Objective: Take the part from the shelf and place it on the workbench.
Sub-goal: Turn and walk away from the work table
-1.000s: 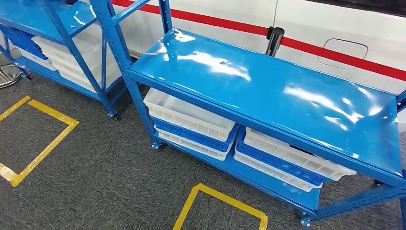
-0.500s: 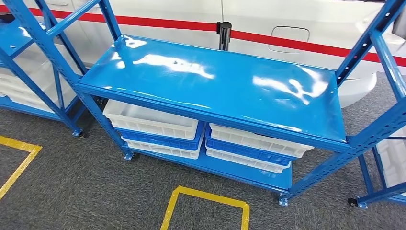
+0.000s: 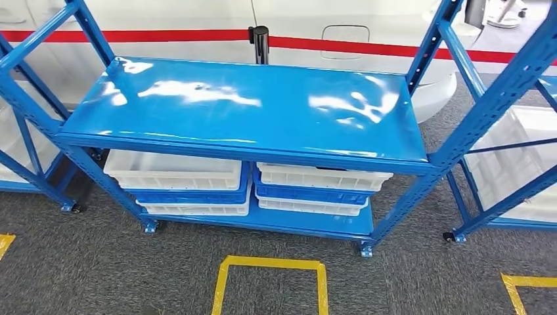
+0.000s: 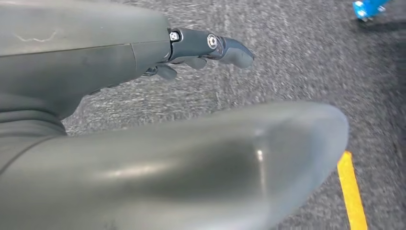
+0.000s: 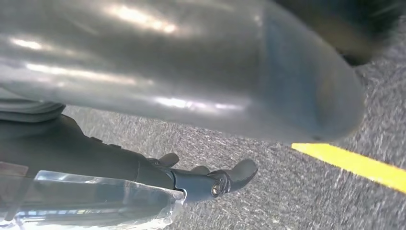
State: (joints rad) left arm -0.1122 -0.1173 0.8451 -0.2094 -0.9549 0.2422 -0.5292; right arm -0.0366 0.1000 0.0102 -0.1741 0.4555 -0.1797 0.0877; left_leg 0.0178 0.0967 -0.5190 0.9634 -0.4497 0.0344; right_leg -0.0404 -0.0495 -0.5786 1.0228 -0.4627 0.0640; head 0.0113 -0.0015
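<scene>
Head view, change: the whole scene has swung, so the camera turned; the blue rack (image 3: 249,108) now sits square ahead, likely the workbench.
Left wrist view: left hand (image 4: 158,120) hangs over carpet, fingers apart, holding nothing.
Right wrist view: right hand (image 5: 143,143) is open and holds nothing.

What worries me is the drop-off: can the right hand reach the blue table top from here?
Probably not yet: the right hand hangs low over the carpet, and the bare table top stands beyond the yellow floor marking.
</scene>
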